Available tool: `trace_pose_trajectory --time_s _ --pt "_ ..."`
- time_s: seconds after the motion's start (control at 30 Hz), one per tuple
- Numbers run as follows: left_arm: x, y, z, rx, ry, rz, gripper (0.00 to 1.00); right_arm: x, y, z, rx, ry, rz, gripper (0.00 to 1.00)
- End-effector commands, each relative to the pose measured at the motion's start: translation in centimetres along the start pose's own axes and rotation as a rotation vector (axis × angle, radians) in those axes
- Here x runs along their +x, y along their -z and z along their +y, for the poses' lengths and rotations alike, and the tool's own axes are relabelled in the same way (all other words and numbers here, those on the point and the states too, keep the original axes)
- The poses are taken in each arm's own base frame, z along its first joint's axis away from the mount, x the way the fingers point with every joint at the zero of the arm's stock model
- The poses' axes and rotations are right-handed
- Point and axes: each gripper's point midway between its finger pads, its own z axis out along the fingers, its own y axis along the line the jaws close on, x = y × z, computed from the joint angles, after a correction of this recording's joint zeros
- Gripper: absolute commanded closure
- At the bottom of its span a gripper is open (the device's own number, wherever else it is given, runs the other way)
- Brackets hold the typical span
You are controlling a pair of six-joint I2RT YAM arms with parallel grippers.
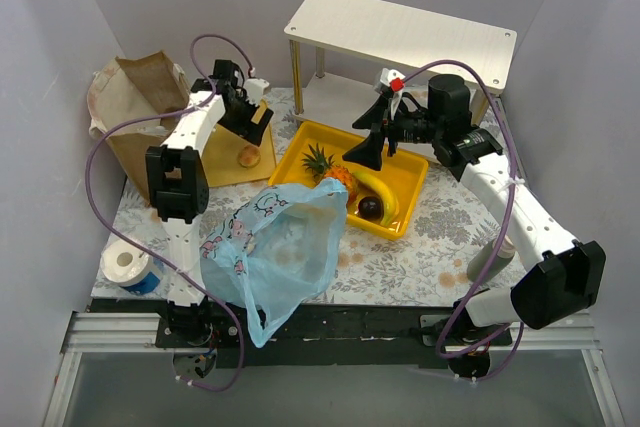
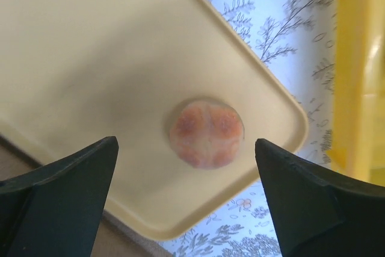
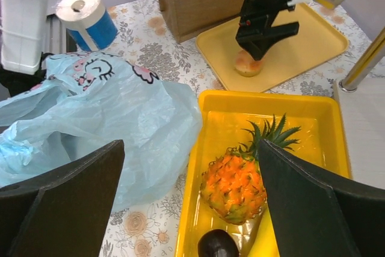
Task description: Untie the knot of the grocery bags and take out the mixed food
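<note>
The light-blue plastic bag [image 1: 275, 252] lies crumpled on the tabletop [image 1: 440, 247], its upper edge lapping against the near-left corner of the deep yellow tray [image 1: 405, 172]; whether a knot remains in it cannot be told. Inside that tray sit a small pineapple [image 3: 233, 188] toward the left, a dark round fruit [image 3: 216, 245] just nearer than it, and a banana [image 1: 380, 192] beside both on the right. The right fingers [image 3: 60, 197] hang above the tray, spread wide apart with nothing between them. Left of the deep yellow tray, across a narrow strip of flowered cloth, lies a flat pale tray [image 2: 90, 58] carrying a single golden-brown bun [image 2: 206, 135] near its corner closest to the deep tray. The left fingers [image 2: 66, 191] are poised straight over that bun, parted to either side of it and not touching it. Beyond the flat tray, further left of the deep yellow tray, stands the brown paper bag [image 1: 140, 97], upright with its mouth gaping. A white paper roll [image 1: 127, 265] rests far to the near-left of the deep tray, and a pale shelf [image 1: 400, 32] stands behind it.
</note>
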Motion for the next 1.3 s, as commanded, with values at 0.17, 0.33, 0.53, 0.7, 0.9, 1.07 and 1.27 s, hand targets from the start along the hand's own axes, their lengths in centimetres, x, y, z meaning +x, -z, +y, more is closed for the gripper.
trace_pose_trajectory --time_s 0.17,0.33,0.53,0.7,0.9,1.07,1.27 --pt "-8.1 25.1 -7.4 0.056 -0.145 -0.537 0.02 -5.0 1.2 4.1 -0.17 0.096 -0.121 0.02" --pt "-2.1 30.3 -15.6 0.262 -0.425 -0.617 0.02 -3.0 1.3 4.3 -0.158 0.063 -0.111 0.01" --pt "9.7 25.0 -20.2 0.463 -0.421 -0.295 0.02 -1.6 1.5 4.8 -0.157 0.035 -0.102 0.01" --pt "15.0 19.5 -16.8 0.209 -0.505 -0.133 0.02 -1.0 1.7 5.3 -0.171 0.023 -0.098 0.01" --pt "19.3 18.0 -11.0 -0.08 -0.615 0.072 0.31 0.0 1.9 5.8 -0.177 0.007 -0.088 0.01" --pt "19.0 20.7 -5.1 -0.309 -0.649 0.122 0.67 0.8 1.9 5.9 -0.18 -0.017 -0.08 0.02" --pt "17.9 23.8 -2.1 -0.355 -0.546 0.063 0.82 0.6 1.7 5.9 -0.189 -0.004 -0.091 0.02"
